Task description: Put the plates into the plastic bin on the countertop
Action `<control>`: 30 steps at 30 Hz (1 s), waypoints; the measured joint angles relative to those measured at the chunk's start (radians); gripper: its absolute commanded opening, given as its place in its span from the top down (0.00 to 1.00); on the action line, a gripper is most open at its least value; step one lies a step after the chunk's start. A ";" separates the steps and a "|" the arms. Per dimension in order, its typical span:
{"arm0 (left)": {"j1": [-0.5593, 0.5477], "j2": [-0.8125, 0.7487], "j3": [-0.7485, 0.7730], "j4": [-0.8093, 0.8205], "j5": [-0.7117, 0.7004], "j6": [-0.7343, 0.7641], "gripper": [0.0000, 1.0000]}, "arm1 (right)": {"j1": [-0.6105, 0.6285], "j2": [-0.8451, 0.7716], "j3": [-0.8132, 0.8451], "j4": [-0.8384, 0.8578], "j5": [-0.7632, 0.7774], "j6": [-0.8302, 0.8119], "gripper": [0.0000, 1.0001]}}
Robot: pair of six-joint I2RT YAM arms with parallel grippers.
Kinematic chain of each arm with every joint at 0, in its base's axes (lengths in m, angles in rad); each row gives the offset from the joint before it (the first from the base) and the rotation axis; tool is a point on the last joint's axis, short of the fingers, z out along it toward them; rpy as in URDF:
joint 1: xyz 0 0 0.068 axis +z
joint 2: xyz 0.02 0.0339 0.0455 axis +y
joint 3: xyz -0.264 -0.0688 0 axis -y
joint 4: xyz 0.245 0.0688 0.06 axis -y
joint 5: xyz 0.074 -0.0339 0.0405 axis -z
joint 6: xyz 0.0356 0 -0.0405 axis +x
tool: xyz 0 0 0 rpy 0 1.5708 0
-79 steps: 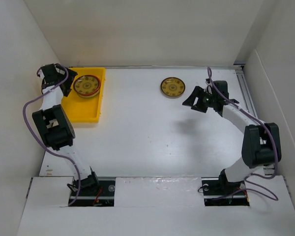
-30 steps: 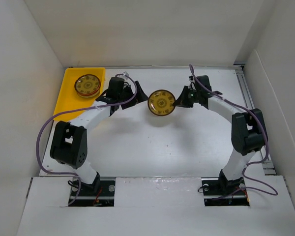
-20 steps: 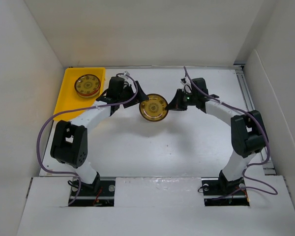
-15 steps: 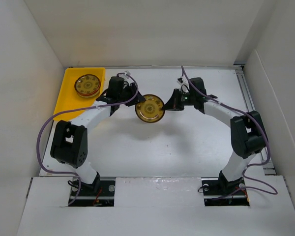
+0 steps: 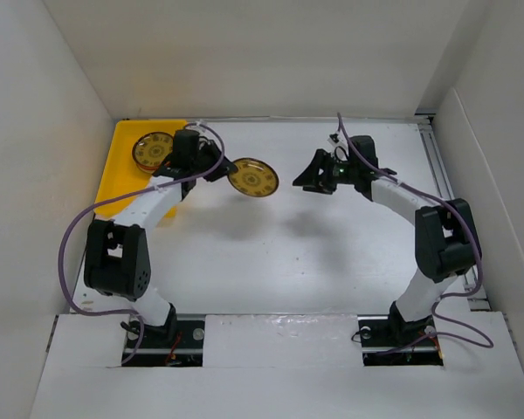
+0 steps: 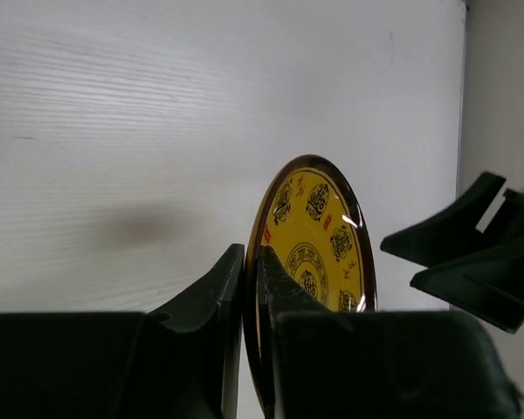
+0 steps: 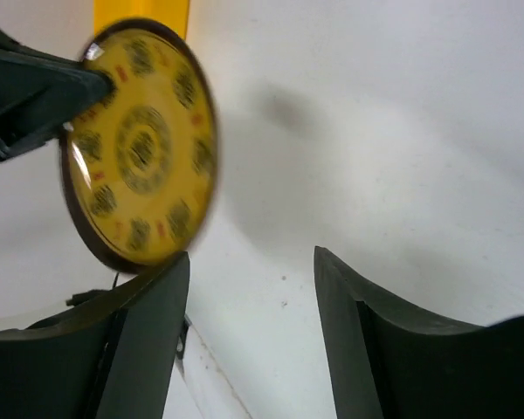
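Observation:
An olive-gold patterned plate (image 5: 252, 177) hangs on edge above the countertop (image 5: 271, 253), with my left gripper (image 5: 217, 168) shut on its left rim. In the left wrist view the two fingers pinch the rim of the plate (image 6: 319, 236) at the left gripper (image 6: 251, 259). My right gripper (image 5: 309, 177) stands open to the right of the plate, apart from it, with nothing between its fingers (image 7: 157, 305). The right wrist view shows the plate (image 7: 140, 144) ahead of the right gripper (image 7: 251, 262). Another patterned plate (image 5: 153, 150) lies in the yellow plastic bin (image 5: 122, 131) at the back left.
White walls close in the countertop on the left, back and right. The left arm (image 5: 148, 205) reaches across the bin's near right part. A metal rail (image 5: 437, 166) runs along the right edge.
The right gripper carried the plate to the middle, and the left gripper shut on its rim. The right gripper then opened and drew back right, and the left moved the plate left towards the bin.

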 measured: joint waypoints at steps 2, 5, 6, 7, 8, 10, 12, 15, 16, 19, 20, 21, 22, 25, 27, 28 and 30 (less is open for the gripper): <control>0.060 -0.010 0.026 -0.034 -0.032 -0.016 1.00 | -0.027 -0.005 -0.022 0.010 0.011 -0.006 0.34; 0.161 -0.024 0.077 -0.053 -0.109 -0.044 1.00 | -0.062 -0.008 -0.070 0.013 0.033 -0.018 0.34; 0.203 -0.030 0.092 -0.056 -0.139 -0.054 1.00 | -0.069 -0.008 -0.089 0.013 0.042 -0.024 0.34; 0.244 -0.035 0.104 -0.056 -0.172 -0.067 1.00 | -0.072 -0.008 -0.107 0.012 0.049 -0.029 0.34; 0.285 -0.038 0.115 -0.056 -0.206 -0.079 1.00 | -0.071 -0.008 -0.124 0.011 0.055 -0.034 0.34; 0.370 -0.033 0.135 -0.054 -0.257 -0.101 1.00 | -0.066 -0.011 -0.154 0.009 0.064 -0.042 0.34; 0.445 -0.006 0.163 -0.056 -0.292 -0.119 1.00 | -0.056 -0.028 -0.185 0.008 0.074 -0.048 0.34; 0.524 0.090 0.249 -0.054 -0.326 -0.134 1.00 | -0.031 -0.079 -0.219 0.005 0.084 -0.055 0.34; 0.543 0.132 0.282 -0.054 -0.330 -0.137 1.00 | -0.021 -0.099 -0.224 0.004 0.086 -0.058 0.34; 0.581 0.247 0.361 -0.057 -0.328 -0.142 1.00 | 0.005 -0.160 -0.229 0.007 0.088 -0.063 0.34; 0.588 0.281 0.386 -0.068 -0.327 -0.142 1.00 | 0.011 -0.179 -0.230 0.008 0.087 -0.065 0.34; 0.593 0.309 0.407 -0.078 -0.327 -0.141 1.00 | 0.015 -0.198 -0.232 0.008 0.087 -0.066 0.34; 0.596 0.336 0.427 -0.088 -0.327 -0.141 1.00 | 0.016 -0.214 -0.232 0.008 0.087 -0.068 0.34; 0.597 0.384 0.467 -0.113 -0.327 -0.137 0.86 | 0.014 -0.253 -0.235 0.007 0.087 -0.074 0.34; 0.597 0.393 0.483 -0.128 -0.323 -0.132 0.65 | 0.014 -0.271 -0.236 0.004 0.088 -0.077 0.34; 0.596 0.394 0.489 -0.131 -0.320 -0.131 0.48 | 0.015 -0.278 -0.236 0.002 0.089 -0.077 0.34; 0.595 0.393 0.504 -0.134 -0.311 -0.131 0.35 | 0.020 -0.298 -0.235 -0.018 0.096 -0.081 0.34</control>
